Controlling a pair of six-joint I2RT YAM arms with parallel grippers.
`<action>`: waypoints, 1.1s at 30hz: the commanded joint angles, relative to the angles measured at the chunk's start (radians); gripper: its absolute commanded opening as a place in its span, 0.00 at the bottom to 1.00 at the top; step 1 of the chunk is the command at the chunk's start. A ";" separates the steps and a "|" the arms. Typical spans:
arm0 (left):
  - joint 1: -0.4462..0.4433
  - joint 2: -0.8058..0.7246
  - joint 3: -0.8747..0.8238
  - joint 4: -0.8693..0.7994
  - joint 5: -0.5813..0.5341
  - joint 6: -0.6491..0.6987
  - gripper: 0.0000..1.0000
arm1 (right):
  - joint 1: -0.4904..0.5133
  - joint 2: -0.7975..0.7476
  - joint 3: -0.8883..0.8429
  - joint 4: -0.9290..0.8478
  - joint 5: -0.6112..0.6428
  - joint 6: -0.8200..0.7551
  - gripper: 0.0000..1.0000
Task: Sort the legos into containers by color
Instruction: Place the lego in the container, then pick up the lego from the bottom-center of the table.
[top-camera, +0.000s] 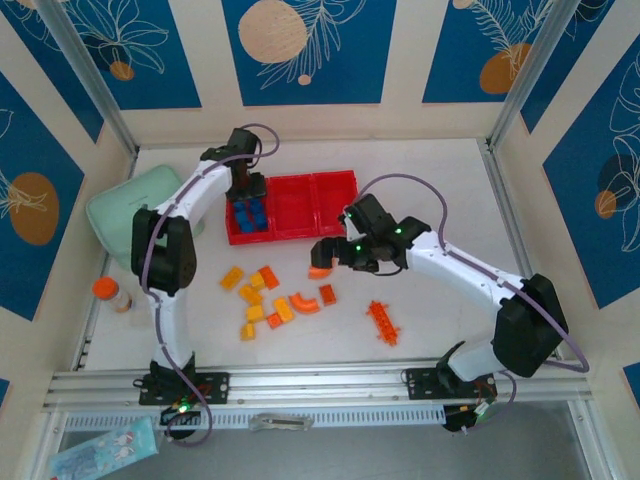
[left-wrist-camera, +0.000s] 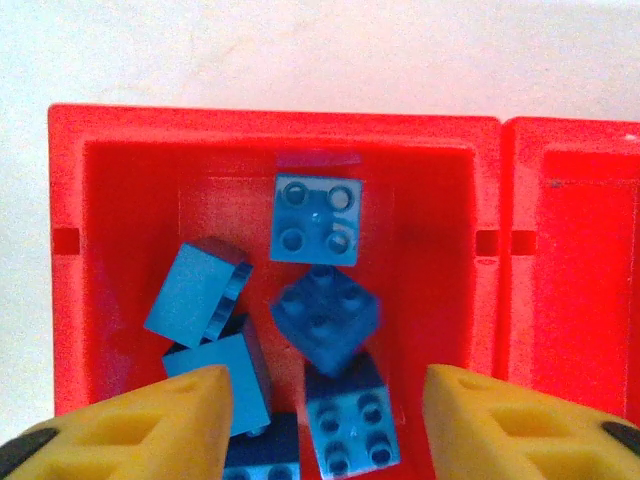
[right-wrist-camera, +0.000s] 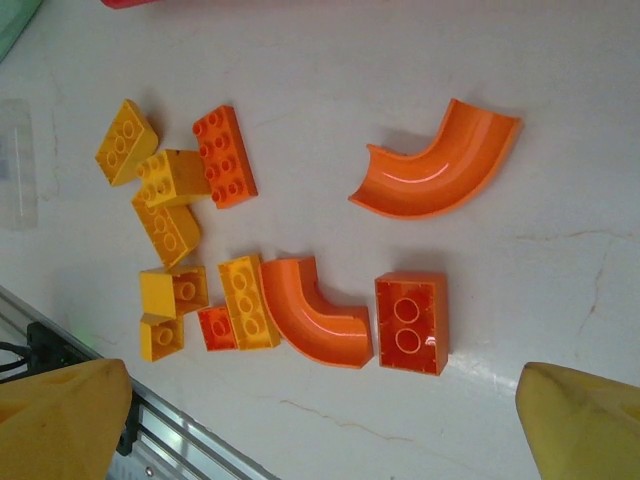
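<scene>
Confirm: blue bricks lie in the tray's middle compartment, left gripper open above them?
Not quite. The blue bricks lie in the tray's left end compartment, not the middle, as the top view shows. The left gripper is open above them.

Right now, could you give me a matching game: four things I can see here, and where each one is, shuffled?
1. blue legos
2. long studded orange brick
3. right pincer
4. mint-green case

A. far left of the table
B. open, above loose orange legos
C. inside the red tray, left compartment
D. alone on the table, right of the loose pile

Pairs: 1-C, 2-D, 3-B, 4-A
</scene>
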 joint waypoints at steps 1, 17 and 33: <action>0.017 0.002 0.061 -0.050 -0.022 0.030 0.57 | -0.003 0.032 0.044 -0.006 -0.012 -0.019 0.99; 0.015 -0.471 -0.330 -0.010 0.125 0.006 0.72 | 0.058 0.170 0.182 -0.194 0.131 -0.054 0.99; -0.098 -0.985 -0.919 0.167 0.310 -0.148 0.99 | 0.161 0.300 0.135 -0.185 0.286 -0.008 0.88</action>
